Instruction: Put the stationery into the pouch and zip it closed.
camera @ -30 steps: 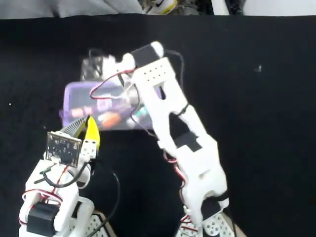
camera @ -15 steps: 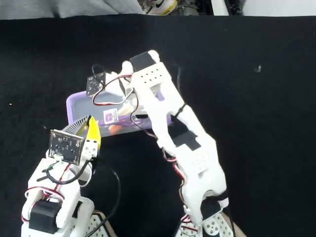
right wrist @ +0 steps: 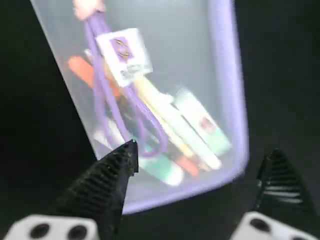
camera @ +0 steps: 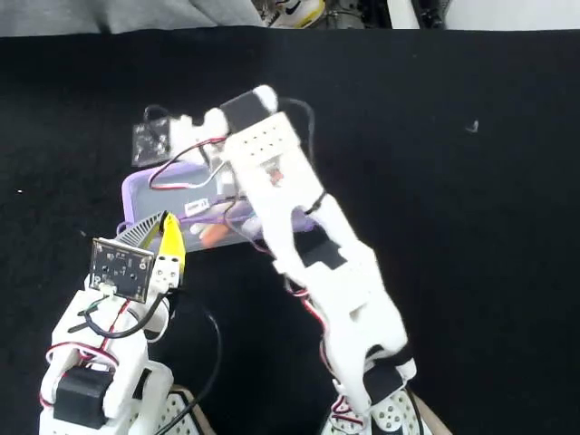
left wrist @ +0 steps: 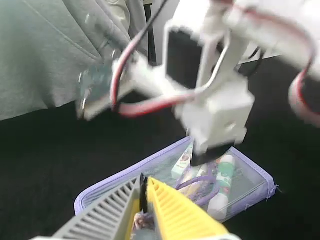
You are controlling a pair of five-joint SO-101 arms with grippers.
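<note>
So the left gripper (left wrist: 142, 184) is shut on nothing by the near edge of the see-through purple mesh pouch (right wrist: 185, 45), with the pens and markers (right wrist: 172, 122) lying inside. The right gripper (right wrist: 202, 150) is hanging wide open just above it. My worry is it snagging the looped purple cord (right wrist: 107, 110) and yanking the pouch out of place.

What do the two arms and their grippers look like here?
The left arm and right arm are white shells with black servo blocks and loose red and black wires. The left gripper has one yellow and one grey ribbed finger. The right gripper has black ribbed fingers; its arm carries a perforated plate.
</note>
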